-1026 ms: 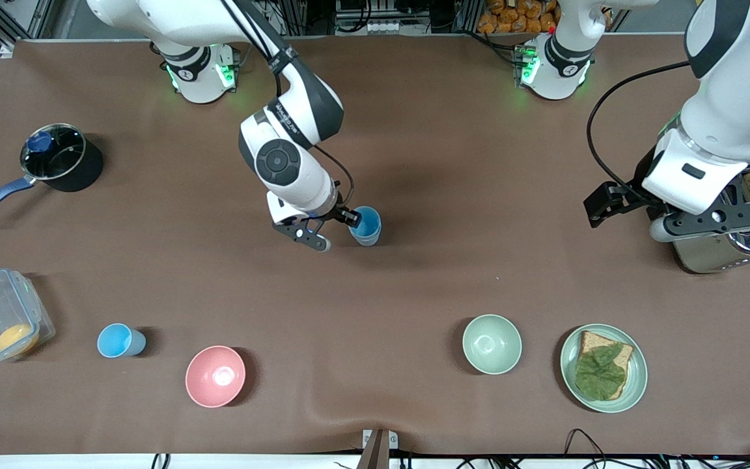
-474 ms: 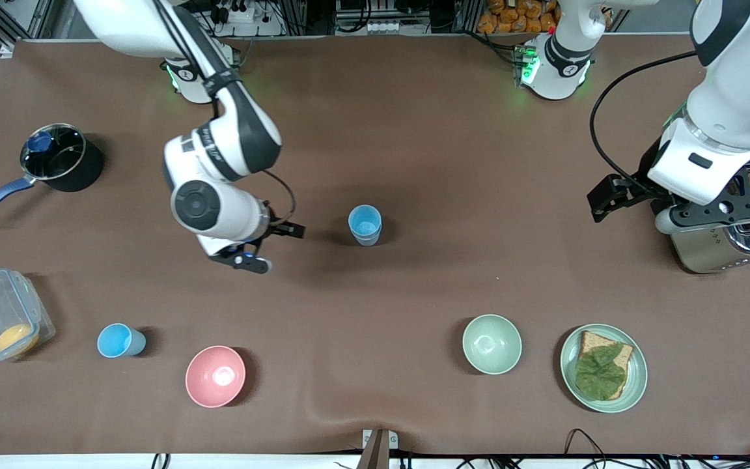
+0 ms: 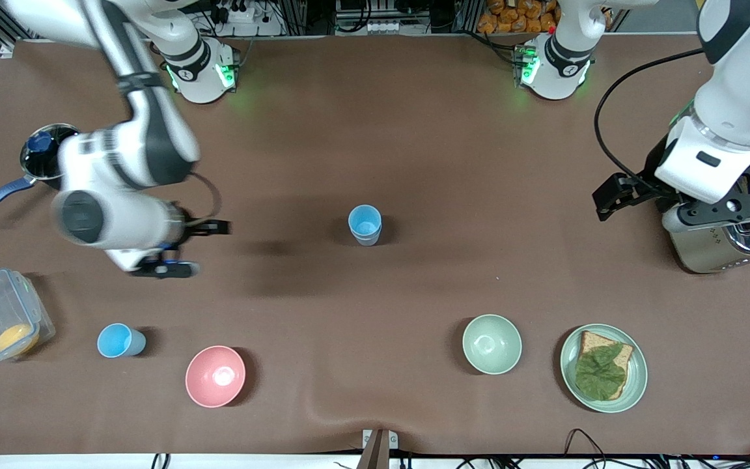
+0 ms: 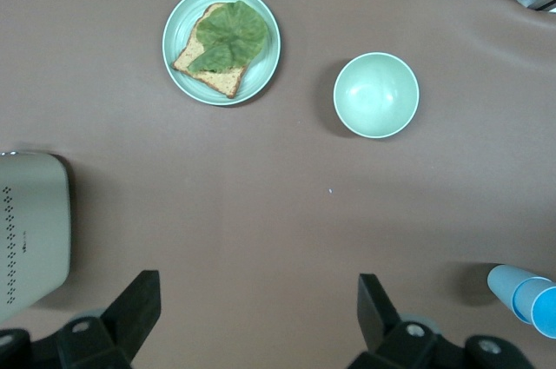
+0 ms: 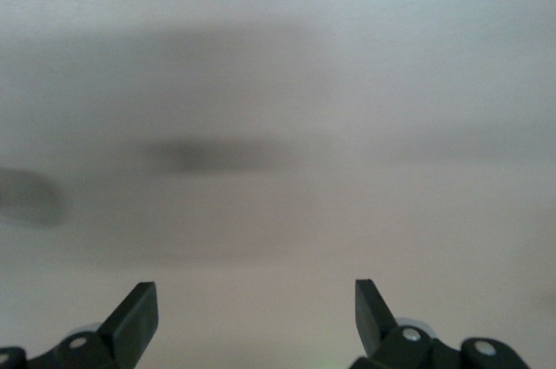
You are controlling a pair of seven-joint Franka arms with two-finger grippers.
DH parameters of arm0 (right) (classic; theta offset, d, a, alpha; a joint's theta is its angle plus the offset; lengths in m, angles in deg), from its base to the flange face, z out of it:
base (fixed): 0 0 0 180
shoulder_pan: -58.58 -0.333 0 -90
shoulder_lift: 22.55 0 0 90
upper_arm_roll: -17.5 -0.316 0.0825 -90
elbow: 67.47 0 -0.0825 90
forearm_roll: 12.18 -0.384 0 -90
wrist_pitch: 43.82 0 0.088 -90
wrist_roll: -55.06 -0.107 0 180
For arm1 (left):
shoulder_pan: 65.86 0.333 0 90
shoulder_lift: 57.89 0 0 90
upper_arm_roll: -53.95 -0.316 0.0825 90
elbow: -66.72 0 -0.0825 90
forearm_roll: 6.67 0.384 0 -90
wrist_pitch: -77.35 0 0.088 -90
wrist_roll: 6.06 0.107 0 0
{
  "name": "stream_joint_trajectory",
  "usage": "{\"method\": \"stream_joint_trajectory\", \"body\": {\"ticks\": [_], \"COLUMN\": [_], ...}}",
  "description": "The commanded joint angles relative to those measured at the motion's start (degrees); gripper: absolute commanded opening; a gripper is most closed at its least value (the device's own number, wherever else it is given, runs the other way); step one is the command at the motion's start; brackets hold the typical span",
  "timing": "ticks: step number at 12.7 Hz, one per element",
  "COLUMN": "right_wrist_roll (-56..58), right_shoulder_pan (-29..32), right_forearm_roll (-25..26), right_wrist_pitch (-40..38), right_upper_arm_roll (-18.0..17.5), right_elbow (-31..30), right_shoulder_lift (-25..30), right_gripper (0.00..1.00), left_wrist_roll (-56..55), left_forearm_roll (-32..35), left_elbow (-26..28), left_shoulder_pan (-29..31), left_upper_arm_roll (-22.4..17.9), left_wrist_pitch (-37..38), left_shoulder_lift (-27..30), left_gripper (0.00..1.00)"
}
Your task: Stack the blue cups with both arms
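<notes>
A blue cup (image 3: 364, 225) stands upright at the table's middle; it looks like one cup nested in another, and it also shows in the left wrist view (image 4: 524, 294). A second blue cup (image 3: 116, 341) stands near the front edge toward the right arm's end, beside the pink bowl (image 3: 215, 376). My right gripper (image 3: 211, 228) is open and empty above bare table, between the two cups; its wrist view shows only blurred cloth under the gripper (image 5: 252, 310). My left gripper (image 3: 614, 194) is open and empty, held high beside the toaster (image 3: 726, 244); it also shows in its wrist view (image 4: 256, 308).
A black saucepan (image 3: 62, 159) with a blue knob on its glass lid and a clear box (image 3: 0, 316) holding an orange item sit at the right arm's end. A pale green bowl (image 3: 491, 343) and a plate (image 3: 635, 381) with bread and a leaf lie near the front edge.
My right gripper has let go of the middle cup and swung away toward the right arm's end of the table, open and empty. The left arm has shifted only slightly.
</notes>
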Motion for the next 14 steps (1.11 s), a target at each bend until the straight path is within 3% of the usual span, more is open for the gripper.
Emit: {"method": "stream_joint_trajectory", "body": {"ticks": [1, 3, 8, 11, 13, 14], "right_wrist_roll": [5.26, 11.76, 12.05, 12.13, 12.05, 11.96], "right_shoulder_pan": [4.80, 9.02, 11.40, 14.39, 17.20, 17.30], "right_forearm_roll": [0.67, 0.67, 4.44, 5.49, 6.20, 6.20], "right_wrist_pitch": [-0.02, -2.73, -7.58, -9.94, -11.09, -11.01], "right_upper_arm_roll": [-1.27, -1.27, -1.53, -3.72, -7.67, -7.77], "right_elbow": [-3.84, -4.37, -4.20, -2.45, -0.60, 0.80], "right_shoulder_lift": [5.62, 9.39, 20.21, 20.83, 21.01, 20.92], "right_gripper": [1.00, 1.00, 1.00, 1.00, 1.00, 1.00], "left_wrist_roll": [1.52, 2.75, 6.09, 13.72, 13.57, 13.31], "left_forearm_roll": [-1.14, -3.15, -4.22, -4.22, -4.22, -4.22], "left_elbow": [1.24, 1.24, 1.59, 4.74, 7.56, 8.96], "left_shoulder_pan": [1.10, 3.90, 7.86, 11.28, 11.03, 10.86], "left_upper_arm_roll": [0.12, 0.30, 0.47, 0.47, 0.30, 0.30], "left_wrist_pitch": [0.85, 1.64, 4.10, 6.39, 6.56, 6.74], "left_shoulder_lift": [2.61, 3.58, 4.02, 6.91, 9.63, 10.78], "left_gripper": [1.00, 1.00, 1.00, 1.00, 1.00, 1.00]}}
